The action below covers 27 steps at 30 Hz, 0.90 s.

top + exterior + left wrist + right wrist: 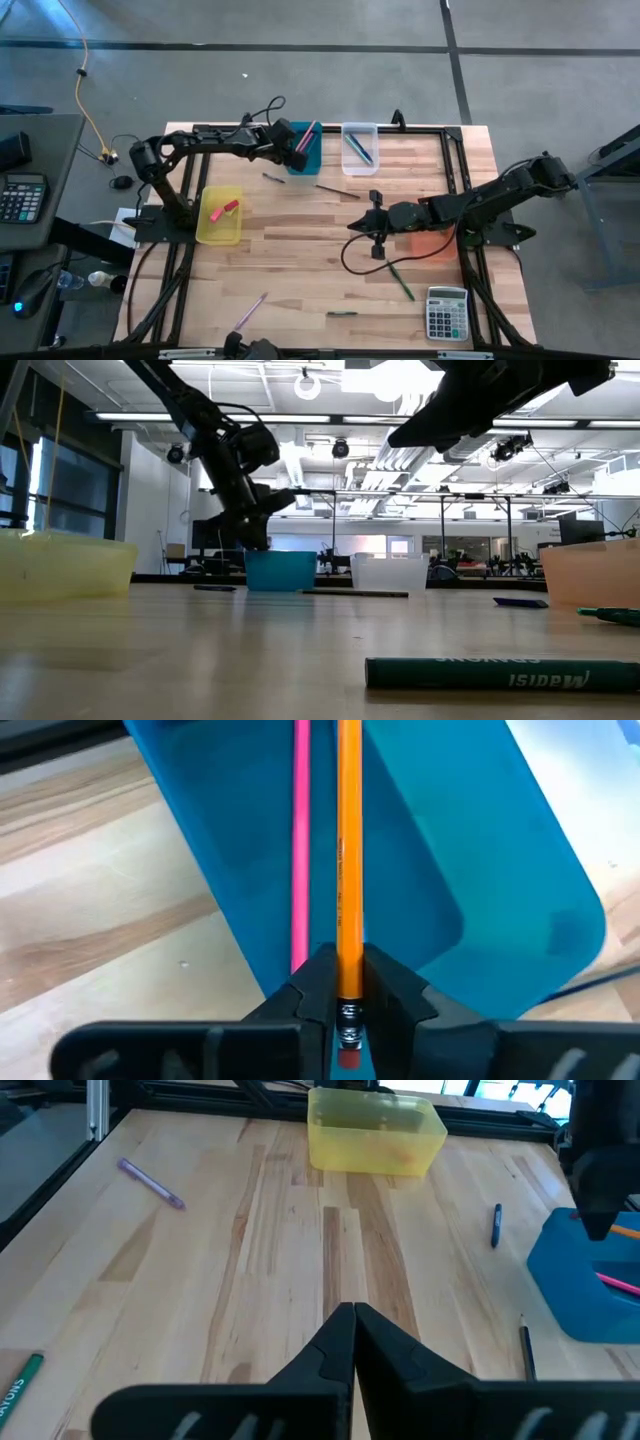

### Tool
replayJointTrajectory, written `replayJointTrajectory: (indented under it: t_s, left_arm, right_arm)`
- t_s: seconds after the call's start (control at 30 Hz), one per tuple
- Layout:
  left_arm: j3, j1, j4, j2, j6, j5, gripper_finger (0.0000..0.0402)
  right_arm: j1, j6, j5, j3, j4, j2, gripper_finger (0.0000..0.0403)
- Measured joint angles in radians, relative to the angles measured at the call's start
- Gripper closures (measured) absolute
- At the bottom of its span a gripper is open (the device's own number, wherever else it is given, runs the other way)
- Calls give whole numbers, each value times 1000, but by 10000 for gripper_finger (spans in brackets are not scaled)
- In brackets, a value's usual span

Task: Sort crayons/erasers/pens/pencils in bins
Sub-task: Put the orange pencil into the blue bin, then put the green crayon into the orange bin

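I've got the left gripper (348, 1005) clamped on the eraser end of an orange pencil (347, 850), hanging right over the teal bin (303, 157), with the pencil's long axis running along the bin beside a pink stick (300, 840) already inside. I judge a release drops it in. The right gripper (352, 1342) waits closed and empty mid-table, near the orange bin (436, 243).
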Motion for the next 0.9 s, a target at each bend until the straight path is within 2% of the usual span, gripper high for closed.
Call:
replayJointTrajectory:
  t_s: [0.33,0.57,0.73,0.9]
  left_arm:
    - [0,0,1,0,6,-18,333]
    - [0,-7,41,-33,119,-26,313]
    - [-3,-71,114,-129,243,-78,337]
    - [-95,-191,337,-224,355,-101,384]
  right_arm:
    - [0,-1,0,0,0,0,403]
    - [0,-2,1,0,0,0,403]
    - [0,-33,25,0,0,0,403]
    - [9,-39,80,0,-41,-10,403]
